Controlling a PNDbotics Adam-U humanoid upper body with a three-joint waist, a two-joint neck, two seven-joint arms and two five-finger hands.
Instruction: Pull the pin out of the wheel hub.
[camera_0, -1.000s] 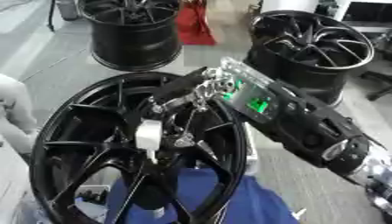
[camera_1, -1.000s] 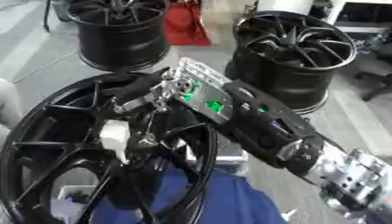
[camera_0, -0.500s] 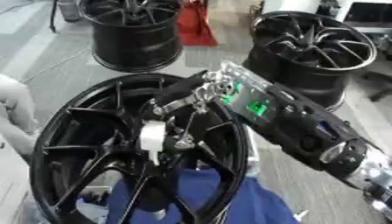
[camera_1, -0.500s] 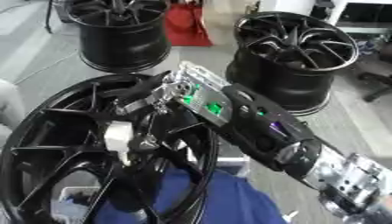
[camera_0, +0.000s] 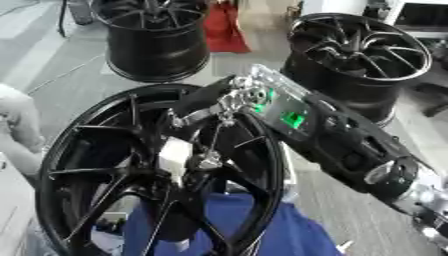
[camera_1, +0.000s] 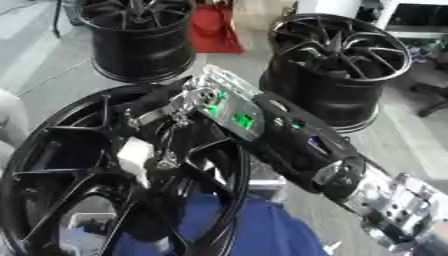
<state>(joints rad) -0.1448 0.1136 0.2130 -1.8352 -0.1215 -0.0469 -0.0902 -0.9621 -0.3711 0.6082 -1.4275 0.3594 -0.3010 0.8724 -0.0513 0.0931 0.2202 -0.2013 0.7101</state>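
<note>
Wheel: a black spoked wheel stands tilted in the near left, with its open face turned up toward the camera.
Hub: the hub sits where the spokes meet, at the wheel's middle.
Pin: a small white block lies at the hub, touching it on its left side; whether it is seated or lifted I cannot tell.
Right hand: the right hand reaches in from the lower right, over the wheel's upper rim, just above the hub.
Fingers: the fingers point down toward the pin; whether they clasp it I cannot tell.
Cloth: blue cloth lies below the wheel.
Other wheels: two black wheels stand beyond it.
</note>
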